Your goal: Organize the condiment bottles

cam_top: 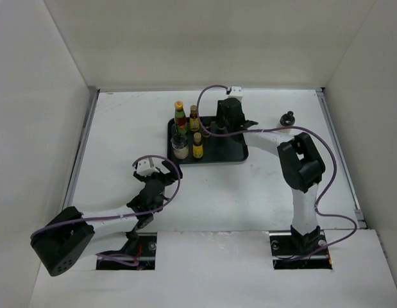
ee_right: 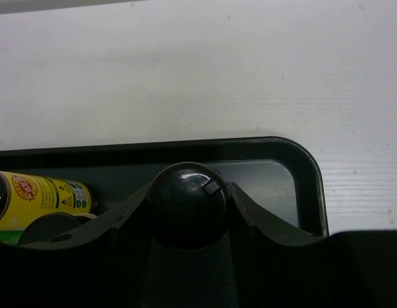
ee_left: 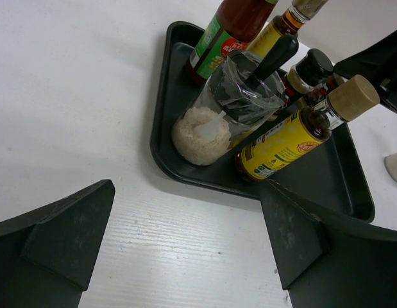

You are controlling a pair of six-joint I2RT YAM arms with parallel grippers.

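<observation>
Top external shows my left gripper with fingers spread over open table, near-left of the black tray. The red bottle, whitish jar and yellow-labelled bottles crowd the tray's left end. My right gripper hides a dark-capped bottle inside the tray, pinching its cap with the body unseen, and a dark jar stands alone on bare table farther right.

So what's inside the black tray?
At least a red bottle, two yellow-labelled bottles, a whitish jar, and a dark-capped bottle held by the right gripper. That gripper hides the tray floor beneath it.
</observation>
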